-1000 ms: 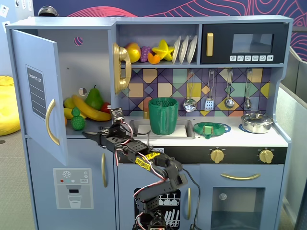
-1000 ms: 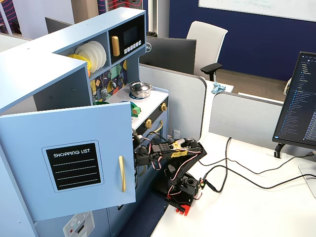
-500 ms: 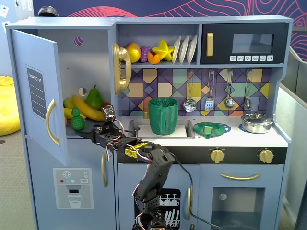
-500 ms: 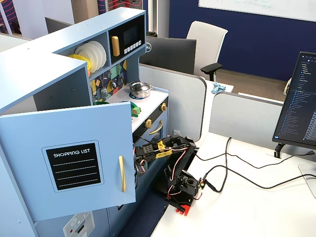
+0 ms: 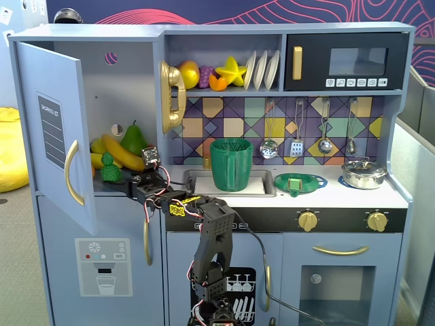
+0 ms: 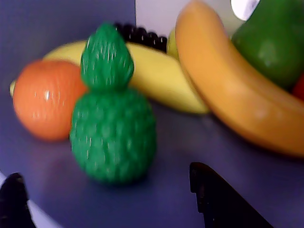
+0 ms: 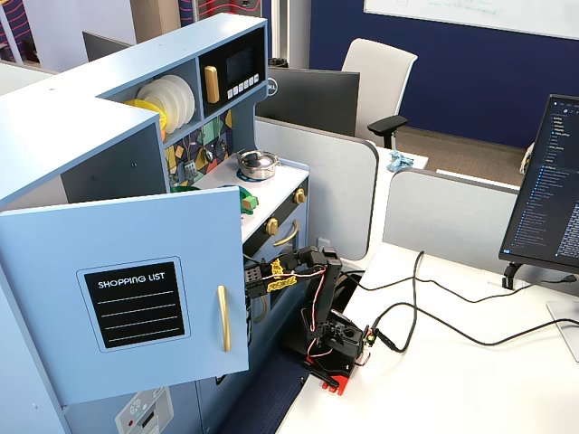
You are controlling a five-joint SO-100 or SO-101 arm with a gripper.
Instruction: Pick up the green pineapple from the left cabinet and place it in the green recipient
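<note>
We count near the end effector [image 6: 102, 202]: green pineapple [image 6: 111, 128] 1 | bananas [image 6: 237, 90] 2 | orange [image 6: 45, 99] 1 | pear [image 6: 273, 40] 1 | green recipient [image 5: 231, 164] 1 | plates [image 5: 262, 70] 3

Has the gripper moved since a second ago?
Yes. In a fixed view the gripper has moved left, away from the green cup, to the open cabinet shelf beside the green pineapple.

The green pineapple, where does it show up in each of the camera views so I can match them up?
Front fixed view: green pineapple stands low left in the open cabinet, before the banana.
Wrist view: it stands upright, left of centre, gripper fingers below, apart.
Side fixed view: not visible; the door hides it.
Shared landmark: the banana.
</note>
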